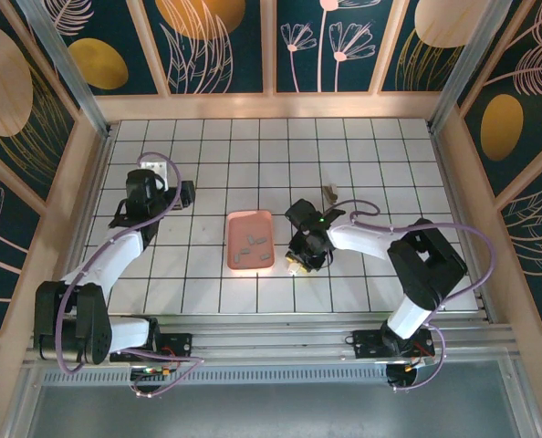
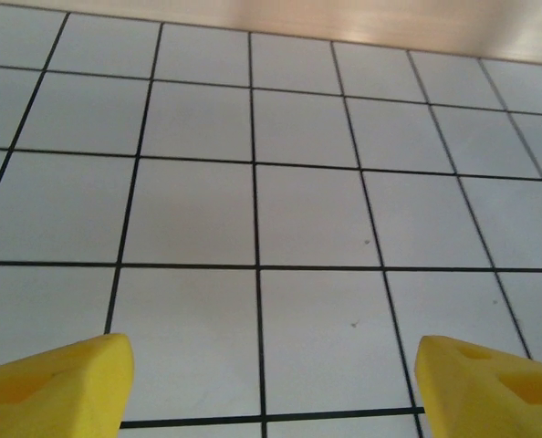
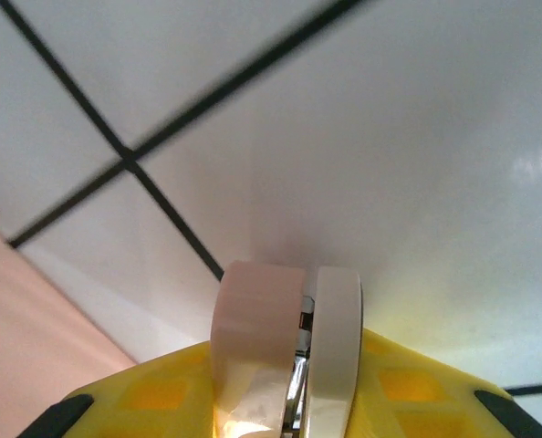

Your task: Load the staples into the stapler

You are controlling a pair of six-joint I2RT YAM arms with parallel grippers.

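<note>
Staples [image 1: 255, 241] wait in the middle, so I begin at the left. The left gripper [image 2: 271, 383] hangs with jaws wide apart over the bare table [image 2: 307, 210], holding nothing. Next comes one pink tray [image 1: 251, 216]. In it I count five small grey strips, though they are too tiny to be sure. Just right of the tray, low over the tiles, the right gripper [image 3: 285, 392] is clamped on the one stapler [image 3: 257, 328], its pink and white halves between the yellow fingers [image 3: 157, 400]. I think this squeeze may keep the stapler closed, or let it twist out. Such thin strips may also slip when picked. One small brownish thing [image 1: 328, 192] lies farther back.
</note>
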